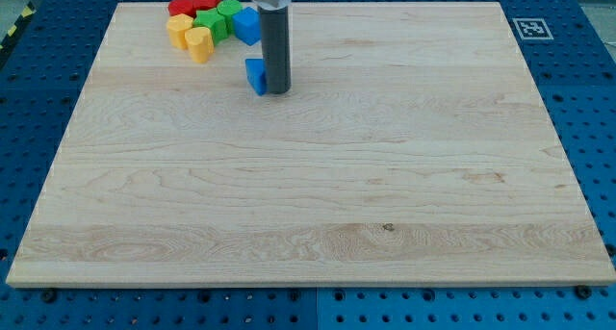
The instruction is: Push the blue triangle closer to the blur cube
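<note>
The blue triangle [255, 75] lies on the wooden board [318, 176] near the view's top, left of centre. My tip [277, 88] stands right against its right side. The rod rises up out of the view's top. The blue cube [247, 25] sits above the triangle, at the right end of a cluster of blocks, about a block's length away from the triangle. The rod partly covers the cube's right edge.
Left of the blue cube is a cluster: two green blocks [219, 18], red blocks [192, 3] at the top, and yellow blocks [190, 36] at the left. An ArUco tag [528, 27] sits off the board's top right corner.
</note>
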`<state>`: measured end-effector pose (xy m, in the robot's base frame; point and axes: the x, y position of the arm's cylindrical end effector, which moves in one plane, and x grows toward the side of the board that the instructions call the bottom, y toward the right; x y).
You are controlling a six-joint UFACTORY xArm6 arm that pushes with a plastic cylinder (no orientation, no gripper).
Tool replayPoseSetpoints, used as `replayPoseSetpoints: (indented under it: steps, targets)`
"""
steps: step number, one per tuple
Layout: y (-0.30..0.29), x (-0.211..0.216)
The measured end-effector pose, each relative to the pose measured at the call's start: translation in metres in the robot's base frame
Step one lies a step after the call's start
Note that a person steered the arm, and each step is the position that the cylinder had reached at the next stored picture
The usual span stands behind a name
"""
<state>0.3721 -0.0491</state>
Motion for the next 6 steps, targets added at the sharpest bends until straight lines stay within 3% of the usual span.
replayPoseSetpoints:
  steps: [2, 6]
  targets:
    - [-0.002, 0.011]
    - [-0.05, -0.051]
